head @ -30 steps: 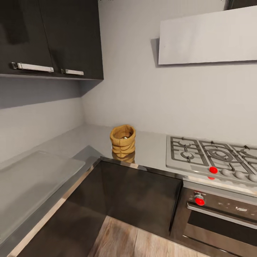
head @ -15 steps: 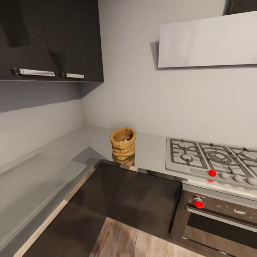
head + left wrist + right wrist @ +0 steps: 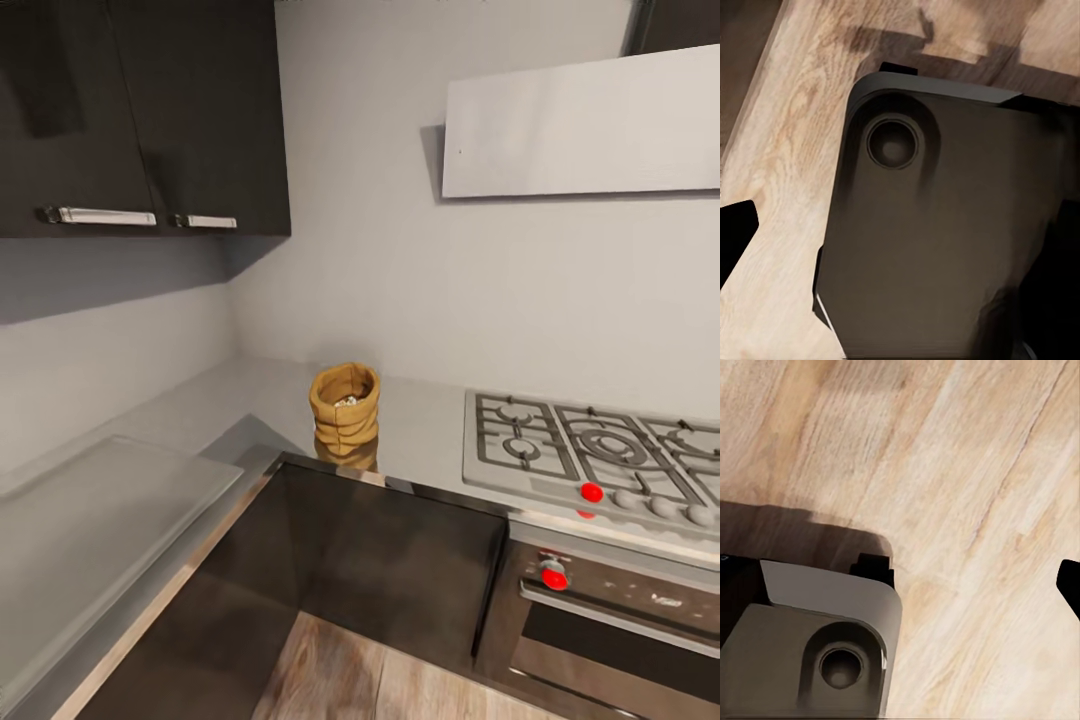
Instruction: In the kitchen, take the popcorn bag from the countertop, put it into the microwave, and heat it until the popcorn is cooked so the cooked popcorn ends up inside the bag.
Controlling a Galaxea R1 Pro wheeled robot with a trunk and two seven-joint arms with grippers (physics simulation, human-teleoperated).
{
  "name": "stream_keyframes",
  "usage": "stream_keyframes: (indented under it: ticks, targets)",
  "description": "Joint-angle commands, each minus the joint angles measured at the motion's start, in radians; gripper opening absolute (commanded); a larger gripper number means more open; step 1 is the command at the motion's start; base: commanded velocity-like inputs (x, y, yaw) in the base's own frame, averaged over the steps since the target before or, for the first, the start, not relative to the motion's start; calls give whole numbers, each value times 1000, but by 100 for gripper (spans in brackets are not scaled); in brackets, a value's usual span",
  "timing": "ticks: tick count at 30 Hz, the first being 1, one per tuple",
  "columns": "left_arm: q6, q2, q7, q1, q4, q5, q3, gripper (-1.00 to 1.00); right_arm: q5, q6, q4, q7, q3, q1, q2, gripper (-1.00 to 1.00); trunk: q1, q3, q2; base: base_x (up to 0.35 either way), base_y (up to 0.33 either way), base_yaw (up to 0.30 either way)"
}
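Honestly, you can't tell what either gripper is doing right now: both wrist cams point down at the wood floor [image 3: 967, 472] and the robot's own base [image 3: 937, 240], with just a dark sliver at each frame edge that might be a fingertip. So open or closed, no idea. The arms look hung low beside the body.

The bag [image 3: 345, 411] stands upright on the countertop [image 3: 425, 425], in the corner stretch between the side run and the hob [image 3: 590, 450], near the front edge, mouth open with pale kernels [image 3: 346, 401] just visible inside. The oven [image 3: 610, 620] sits under the hob. No microwave to be seen from here.

What I'd watch:
- That bag looks soft and crinkly. Squeeze the rolled rim too hard and it'll probably fold and tip kernels out.
- Come in from the side with a low arm and you could clip the dark cabinet front [image 3: 390, 560] or shove the bag toward the wall.
- Roll up too close and the base hits the cabinets before the arms are even raised.
- The upper cabinets [image 3: 150, 110] hang over the left run, so a high elbow there could catch.
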Motion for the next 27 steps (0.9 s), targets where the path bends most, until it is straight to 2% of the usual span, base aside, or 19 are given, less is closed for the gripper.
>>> stream_keyframes:
  ticks: [1, 11, 27]
  targets:
    - [-2, 0, 2, 0, -1, 6, 0, 100, 8, -2, 3, 3, -8, -1, 1, 100, -4, 2, 7, 0, 0, 0]
    - [-2, 0, 2, 0, -1, 6, 0, 100, 10, 3, 3, 13, -6, -2, -3, 100, -42, 31, 77, 0, 0, 5]
    - [-11, 0, 12, 0, -4, 6, 1, 100, 11, 4, 3, 3, -6, -1, -5, 100, -42, 7, 77, 0, 0, 68]
